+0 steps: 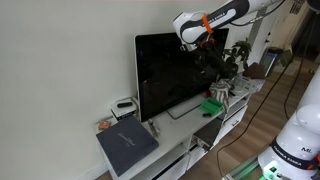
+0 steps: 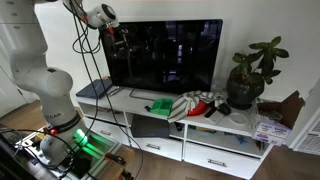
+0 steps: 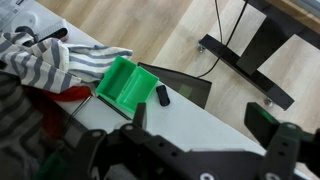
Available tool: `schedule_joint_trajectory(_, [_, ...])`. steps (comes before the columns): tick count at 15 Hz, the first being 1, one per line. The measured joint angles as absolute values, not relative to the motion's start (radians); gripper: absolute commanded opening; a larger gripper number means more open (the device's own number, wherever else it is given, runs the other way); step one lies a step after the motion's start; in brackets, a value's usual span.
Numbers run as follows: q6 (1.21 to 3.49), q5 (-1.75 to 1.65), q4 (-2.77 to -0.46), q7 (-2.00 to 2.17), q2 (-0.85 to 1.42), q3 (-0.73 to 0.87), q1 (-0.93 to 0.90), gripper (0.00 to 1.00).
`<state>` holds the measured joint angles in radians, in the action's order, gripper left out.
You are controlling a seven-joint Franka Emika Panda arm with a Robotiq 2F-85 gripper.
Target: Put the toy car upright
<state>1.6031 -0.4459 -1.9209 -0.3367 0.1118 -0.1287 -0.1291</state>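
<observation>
in an exterior view the tool (image 1: pixel 196 45) hangs high in front of the tv (image 1: pixel 165 70). it is well above the toy car (image 1: pixel 212 105), which lies on the white desk (image 1: pixel 180 125) near the plant (image 1: pixel 235 60). a dark book (image 1: pixel 127 145) lies at the desk's other end.

in an exterior view the toy car (image 2: pixel 160 105) sits below the tv, just beside a green box, with the tool (image 2: pixel 122 40) up near the screen's top corner.

in the wrist view the tool (image 3: pixel 203 125) is spread wide and holds nothing. the toy car (image 3: pixel 122 82) lies below it, beside the green box.
</observation>
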Motion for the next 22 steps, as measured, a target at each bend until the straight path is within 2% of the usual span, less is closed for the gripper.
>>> schedule_joint_trajectory(9, [1.634,-0.464,-1.994,-0.246,0.165,-0.157,-0.160,1.00])
schedule_joint_trajectory(22, [1.855,-0.709,-2.100,-0.045,0.307,-0.153,-0.173,1.00])
